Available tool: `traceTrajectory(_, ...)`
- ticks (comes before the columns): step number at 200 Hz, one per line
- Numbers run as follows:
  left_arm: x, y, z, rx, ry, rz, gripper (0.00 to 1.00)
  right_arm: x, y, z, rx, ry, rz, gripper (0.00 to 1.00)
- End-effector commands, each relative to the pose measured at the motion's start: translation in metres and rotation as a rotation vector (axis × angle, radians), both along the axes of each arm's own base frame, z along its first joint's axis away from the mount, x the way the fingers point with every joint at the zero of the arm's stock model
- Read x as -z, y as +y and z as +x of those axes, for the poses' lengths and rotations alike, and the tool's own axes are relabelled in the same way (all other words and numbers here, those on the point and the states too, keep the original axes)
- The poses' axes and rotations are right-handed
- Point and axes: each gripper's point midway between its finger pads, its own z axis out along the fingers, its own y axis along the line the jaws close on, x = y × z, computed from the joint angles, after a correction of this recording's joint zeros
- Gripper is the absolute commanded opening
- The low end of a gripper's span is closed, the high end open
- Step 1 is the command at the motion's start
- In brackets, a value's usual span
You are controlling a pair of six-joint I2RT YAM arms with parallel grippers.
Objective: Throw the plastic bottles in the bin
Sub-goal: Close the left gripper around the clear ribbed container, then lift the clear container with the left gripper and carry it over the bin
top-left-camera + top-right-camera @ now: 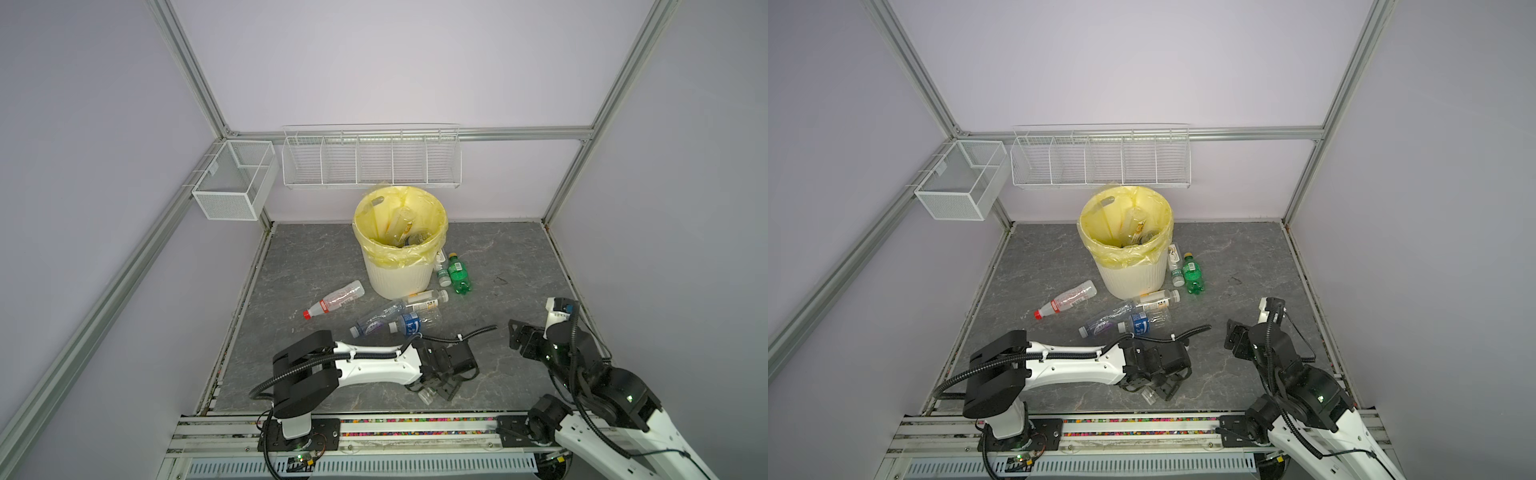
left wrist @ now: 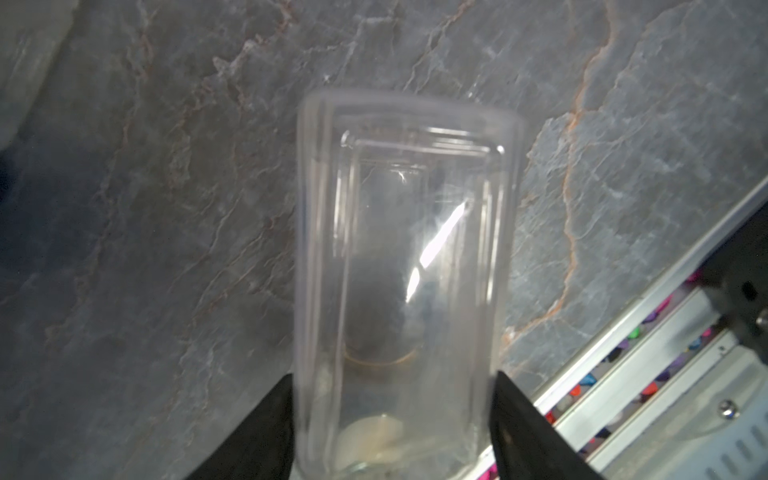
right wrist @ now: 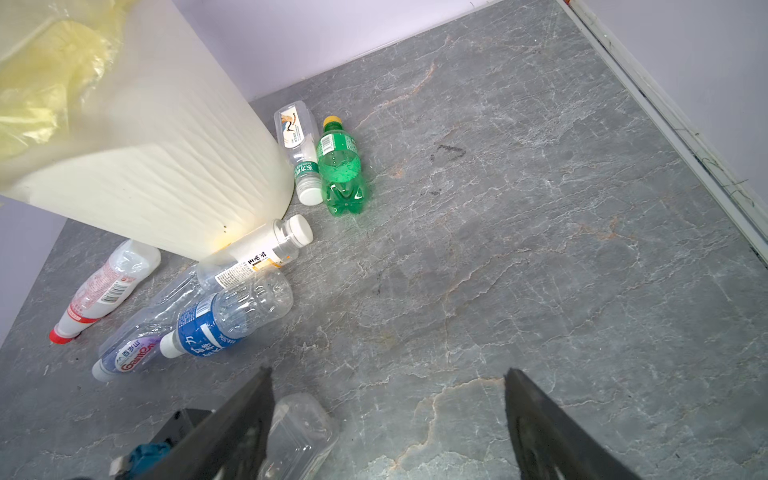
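At the front edge of the grey, marble-veined tabletop (image 1: 519,257), the left gripper (image 2: 392,382) has its two black fingers set against opposite walls of a clear, unlabelled plastic bottle (image 2: 407,249), pinching it where it lies. Whether the bottle is off the surface cannot be told. The right gripper (image 3: 386,370) hangs spread wide and empty toward the right edge, apart from the grab.

Toward the middle, six more bottles lie on their sides. These include a blue-labelled clear bottle (image 1: 411,324) and a purple-labelled clear bottle (image 1: 376,321). A white-capped bottle with a white and orange label (image 1: 424,297) lies against the foot of the bin, and a red-capped clear bottle (image 1: 334,301) nearer the left edge. On the bin's right-edge side, a translucent green bottle (image 1: 457,274) lies just beside a small clear bottle with a green band (image 1: 442,272).

The round cream-white ribbed bin (image 1: 399,278), lined with a yellow bag, stands toward the back edge with several bottles already inside.

The step in hand appears to be the pick-up. The next move likely calls for a firm hold, a lift clear of the nearby bottles and a carry above the tall rim before release.
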Motion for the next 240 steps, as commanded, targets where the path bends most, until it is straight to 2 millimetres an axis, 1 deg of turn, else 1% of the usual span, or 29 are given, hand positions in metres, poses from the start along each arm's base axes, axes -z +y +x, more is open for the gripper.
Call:
traceTrajectory(1,-0.003,-0.005,0.002,-0.006,-0.011,-0.003,0.61,0.003,-0.006,-0.004,0.033,0.003,0.022,0.88)
traceTrajectory(9,-0.002,-0.005,0.003,-0.008,-0.014,0.001,0.60,0.004,-0.005,-0.004,0.031,0.000,0.030,0.88)
traceTrajectory(15,-0.001,-0.004,0.003,-0.010,-0.018,0.008,0.58,0.005,-0.005,-0.004,0.031,0.001,0.033,0.88)
traceTrajectory(19,-0.001,-0.004,0.005,-0.014,-0.024,0.010,0.55,0.005,-0.005,-0.004,0.031,0.000,0.034,0.88)
traceTrajectory(29,-0.002,-0.003,0.007,-0.022,-0.033,0.021,0.46,0.005,-0.006,-0.005,0.035,0.001,0.036,0.88)
traceTrajectory(36,-0.003,-0.002,0.009,-0.028,-0.043,0.029,0.43,0.005,-0.007,-0.005,0.039,0.003,0.036,0.88)
traceTrajectory(79,-0.018,0.002,0.019,-0.068,-0.096,0.012,0.43,0.002,-0.006,-0.005,0.037,-0.001,0.036,0.88)
traceTrajectory(110,-0.037,0.005,0.031,-0.099,-0.140,-0.009,0.42,0.000,-0.006,-0.006,0.038,0.011,0.034,0.88)
traceTrajectory(125,-0.051,0.004,0.034,-0.098,-0.135,-0.041,0.38,0.000,-0.005,-0.005,0.038,0.015,0.038,0.88)
traceTrajectory(150,-0.088,0.008,0.042,-0.113,-0.160,-0.122,0.38,0.000,-0.002,-0.002,0.039,0.024,0.039,0.88)
traceTrajectory(173,-0.116,0.017,0.055,-0.152,-0.144,-0.195,0.38,0.000,-0.001,0.002,0.044,0.028,0.029,0.88)
traceTrajectory(190,-0.132,0.026,0.065,-0.191,-0.114,-0.250,0.38,-0.001,0.003,0.007,0.040,0.025,0.026,0.88)
traceTrajectory(204,-0.148,0.034,0.072,-0.215,-0.130,-0.293,0.38,-0.001,0.007,0.011,0.034,0.026,0.021,0.88)
traceTrajectory(224,-0.171,0.042,0.078,-0.232,-0.187,-0.355,0.38,0.000,0.013,0.017,0.022,0.037,0.015,0.88)
traceTrajectory(240,-0.194,0.049,0.079,-0.246,-0.210,-0.409,0.38,0.003,0.021,0.022,0.003,0.052,0.013,0.88)
